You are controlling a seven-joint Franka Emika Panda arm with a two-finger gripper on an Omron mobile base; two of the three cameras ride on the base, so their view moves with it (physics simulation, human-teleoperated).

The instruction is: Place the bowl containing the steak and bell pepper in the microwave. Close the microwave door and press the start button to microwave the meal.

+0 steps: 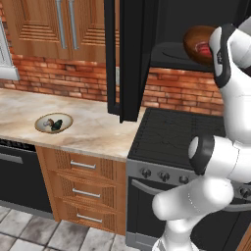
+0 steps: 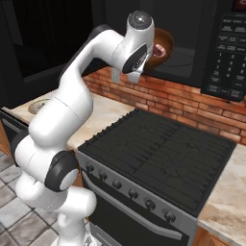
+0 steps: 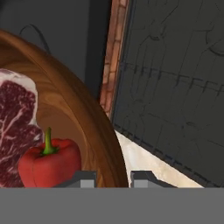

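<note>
Dark-brown wooden bowl (image 3: 83, 118) held aloft at microwave (image 2: 192, 43) opening, well above the stove, tilted, rim between the hand's fingertips. Inside: steak (image 3: 15, 122), pink-red with pale marbling, lying against bowl wall; bell pepper (image 3: 50, 164), bright red with green stem, touching steak's lower edge. Microwave door (image 1: 130, 59) swung open, black panel seen edge-on, left of cavity.

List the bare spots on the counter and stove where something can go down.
Free: the marble counter between the cream dish and the stove, and behind the dish up to the brick wall. The stove top itself is bare. Crowded: the microwave mouth, where the gripper holds the bowl.
</note>
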